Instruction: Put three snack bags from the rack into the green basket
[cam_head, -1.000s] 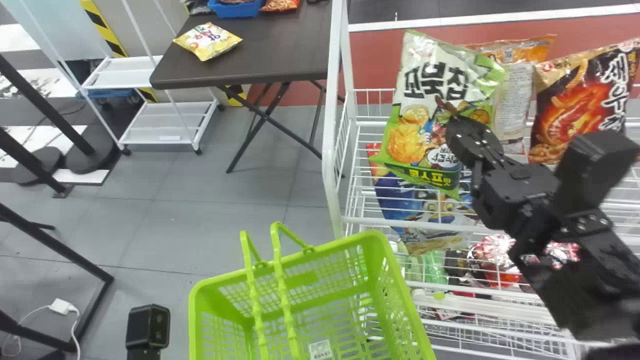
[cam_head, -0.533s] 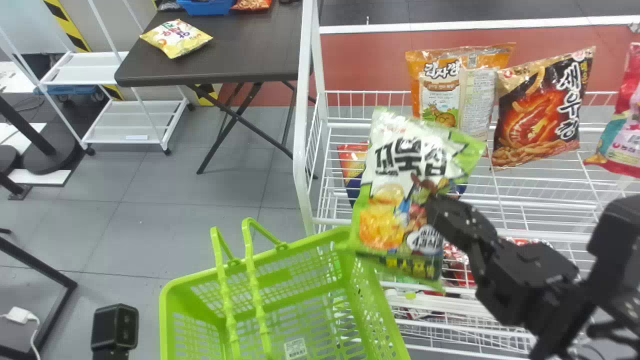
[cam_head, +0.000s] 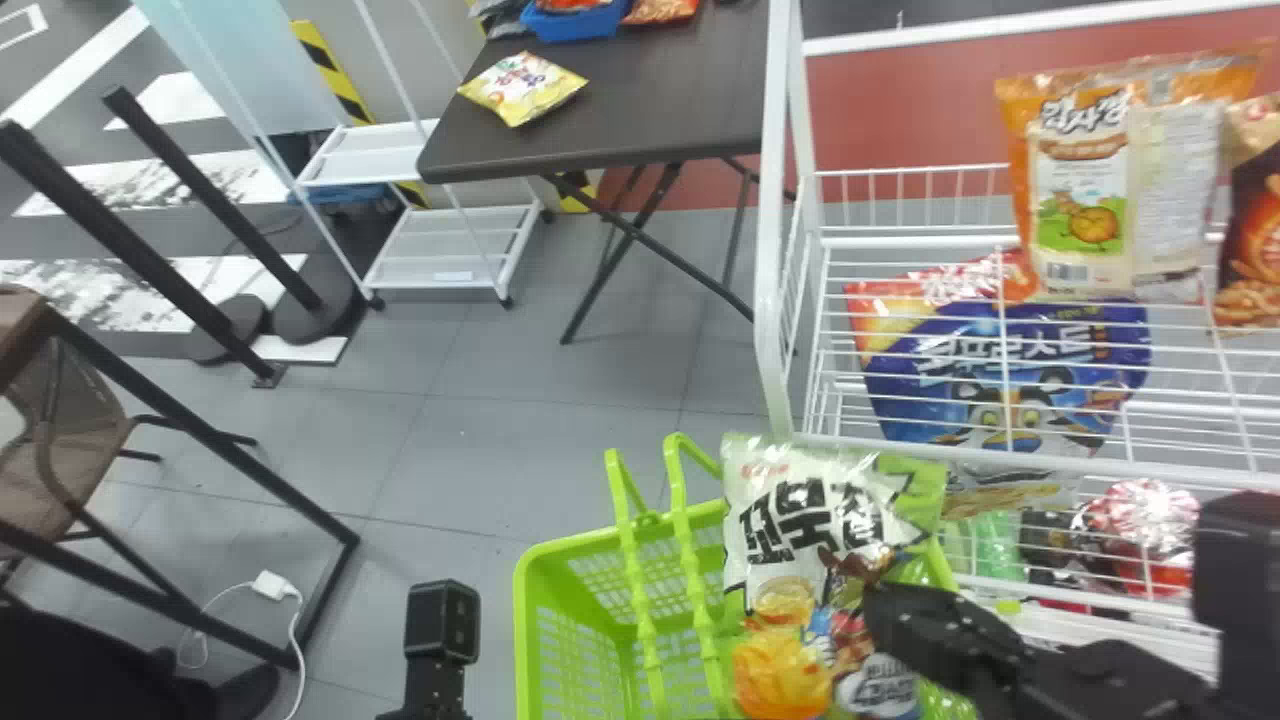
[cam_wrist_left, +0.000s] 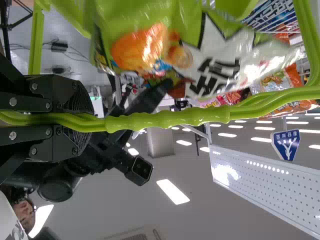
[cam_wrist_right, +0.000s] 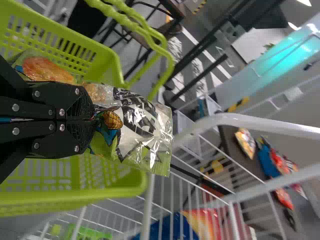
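The green and white snack bag (cam_head: 800, 520) is over the green basket (cam_head: 524, 605), its lower part seen against the opening and its white upper end out across the far rim, by the rack side. Its long axis runs from that far end back towards me, printed face up to my head. Most of it lies to the left of my right hand (cam_head: 868, 592), which comes at it from the right and pinches a fold of the film near the middle; past the fingertips the upper end reaches on. My right hand has it, so that is the one to do the work: I judge it needs to bring the top inward and lower before letting go, or the bag may catch on the rim or lean on the handles (cam_head: 630, 545).

My right arm reaches in low from the right, wrist beside the basket. My left hand (cam_wrist_left: 82, 120) is closed round the handles, which should steady the basket.

Beyond, the rack (cam_head: 772, 250) carries an orange snack bag (cam_head: 1080, 200) and, lower, a blue one (cam_head: 1010, 370). Farther off, a yellow bag (cam_head: 523, 88) lies on the dark surface (cam_head: 620, 130).
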